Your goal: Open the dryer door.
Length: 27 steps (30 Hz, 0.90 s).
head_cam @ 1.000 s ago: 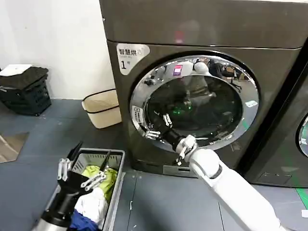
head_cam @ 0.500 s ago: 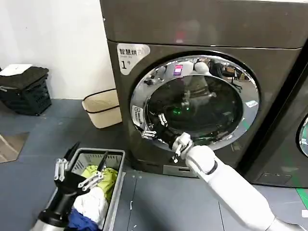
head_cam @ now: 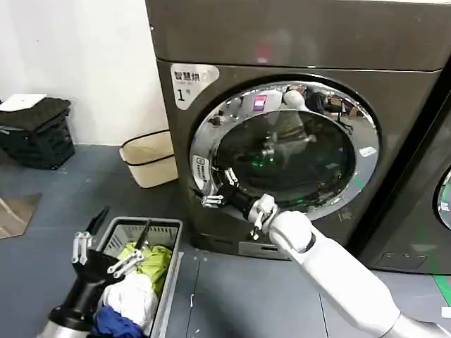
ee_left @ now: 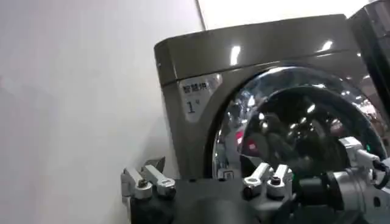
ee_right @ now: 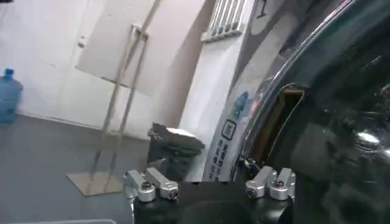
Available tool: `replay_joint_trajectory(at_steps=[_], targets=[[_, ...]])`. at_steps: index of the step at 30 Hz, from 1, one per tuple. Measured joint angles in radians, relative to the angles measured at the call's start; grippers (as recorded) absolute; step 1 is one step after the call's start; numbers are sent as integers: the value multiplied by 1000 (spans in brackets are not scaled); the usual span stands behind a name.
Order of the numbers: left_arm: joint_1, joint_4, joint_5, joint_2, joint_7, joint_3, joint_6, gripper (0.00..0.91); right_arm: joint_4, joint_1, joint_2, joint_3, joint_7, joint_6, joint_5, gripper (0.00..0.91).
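The dryer door (head_cam: 285, 151) is a round porthole with a wide chrome ring and dark glass, on the grey machine with the "1" sticker (head_cam: 189, 82). It looks flush with the machine's front. My right gripper (head_cam: 217, 189) is open at the door's lower-left rim, its fingers spread beside the chrome ring. In the right wrist view the right gripper (ee_right: 210, 182) sits close to the ring's edge, where a narrow yellowish slot (ee_right: 277, 119) shows in the door (ee_right: 329, 140). My left gripper (head_cam: 118, 232) hangs open over the laundry basket, facing the door (ee_left: 304, 122).
A grey basket (head_cam: 171, 227) of clothes stands on the floor at the lower left. A beige bin (head_cam: 148, 158) leans by the dryer's left side. A black crate (head_cam: 39, 134) sits by the wall. A neighbouring dark machine (head_cam: 440, 190) stands at the right.
My right gripper has slid left along the door's lower rim to its left edge. The left arm has drifted slightly down and left.
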Motion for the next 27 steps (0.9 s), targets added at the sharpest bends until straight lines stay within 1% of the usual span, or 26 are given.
replay_joint_trajectory(at_steps=[3,7,11,18,21,24,27], targets=[[-5,7,-9,2,0,-10,2,907,11,-8,-13,-1,-30,14,17,907],[-13,16,-33,7,0,-24,6,907,28,-18,-34,-3,-68,48,52,907],[-21,30,-56,17,10,-42,3,907,50,-30,-67,-5,-130,104,91,907],[-47,57,-60,39,19,-45,2,907,94,-64,-136,16,-242,151,131,907],[-60,73,-59,51,24,-40,3,907,116,-87,-168,37,-315,176,181,907],[-71,83,-60,64,27,-35,6,907,129,-105,-193,57,-399,182,225,907],[-83,92,-63,76,30,-27,7,907,140,-129,-221,86,-518,183,261,907]])
